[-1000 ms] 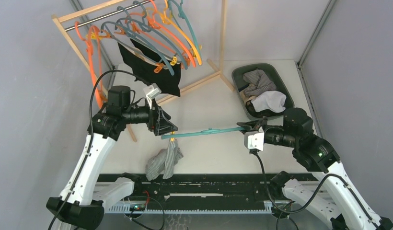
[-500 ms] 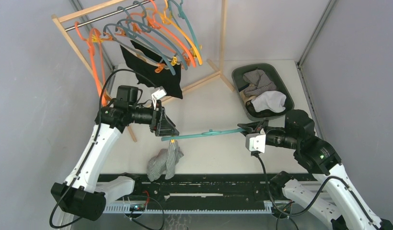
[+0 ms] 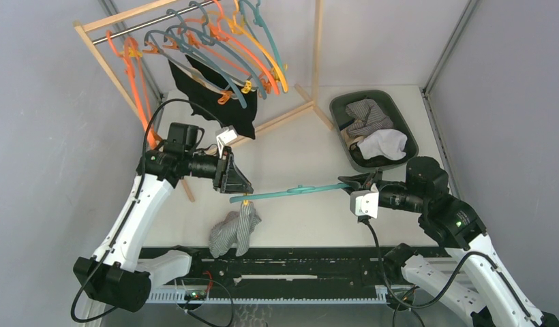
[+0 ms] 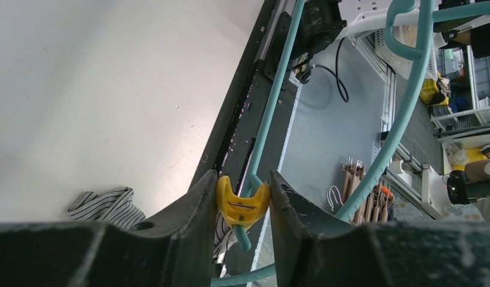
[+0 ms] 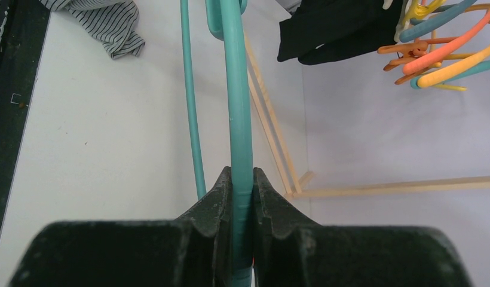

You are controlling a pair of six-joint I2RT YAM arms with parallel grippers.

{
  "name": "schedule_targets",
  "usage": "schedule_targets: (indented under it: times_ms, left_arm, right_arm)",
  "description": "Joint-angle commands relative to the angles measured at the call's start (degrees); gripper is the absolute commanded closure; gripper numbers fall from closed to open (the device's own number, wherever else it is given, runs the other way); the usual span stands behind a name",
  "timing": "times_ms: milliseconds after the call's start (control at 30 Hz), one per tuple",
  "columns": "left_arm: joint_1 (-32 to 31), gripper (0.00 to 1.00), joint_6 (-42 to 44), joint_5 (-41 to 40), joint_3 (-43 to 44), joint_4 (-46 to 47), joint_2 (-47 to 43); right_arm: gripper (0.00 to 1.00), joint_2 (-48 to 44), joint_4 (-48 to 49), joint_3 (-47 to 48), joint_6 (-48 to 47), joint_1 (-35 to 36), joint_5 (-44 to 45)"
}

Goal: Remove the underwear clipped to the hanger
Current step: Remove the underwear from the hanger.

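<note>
A teal hanger (image 3: 297, 191) lies level above the table between both arms. My right gripper (image 3: 345, 182) is shut on its right end, the bar pinched between the fingers (image 5: 238, 173). At the hanger's left end a yellow clip (image 4: 241, 205) holds grey striped underwear (image 3: 234, 230), which hangs down to the table's near edge. My left gripper (image 4: 242, 179) has both fingers pressed against the two wings of that clip (image 3: 245, 199). Black underwear (image 3: 215, 95) hangs clipped to a hanger on the rack.
A wooden rack (image 3: 127, 17) with several orange, teal and yellow hangers stands at the back left. A dark green basket (image 3: 372, 93) at the back right holds a checked cloth and white underwear (image 3: 386, 143). A black rail runs along the near edge.
My left gripper has stayed at the hanger's left end and narrowed its fingers onto the yellow clip. The right arm and the hanger have hardly moved.
</note>
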Motion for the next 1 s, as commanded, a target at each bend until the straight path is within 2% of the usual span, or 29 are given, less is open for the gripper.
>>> schedule_targets:
  times_ms: [0, 233, 400, 667, 967]
  left_arm:
    - [-0.13, 0.64, 1.5, 1.88, 0.65, -0.02, -0.03]
    - [-0.2, 0.78, 1.43, 1.88, 0.82, -0.05, 0.06]
    - [-0.18, 0.81, 1.33, 2.05, 0.47, -0.06, -0.32]
    - [-0.13, 0.99, -1.25, 3.45, -0.15, 1.62, -1.4]
    - [1.97, 1.0, -3.12, 5.74, 0.86, 1.62, -1.42]
  right_arm:
    - [1.0, -0.61, 3.11, 0.32, 0.87, 0.27, -0.48]
    - [1.0, -0.34, 4.48, 0.2, 2.29, 0.12, 0.27]
    - [1.0, -0.59, 6.73, -0.65, 3.77, -0.14, 0.61]
    - [1.0, -1.44, 15.63, -4.55, 9.68, -0.49, 3.98]
    - [1.0, -2.39, 23.65, -7.21, 15.66, -1.38, 7.3]
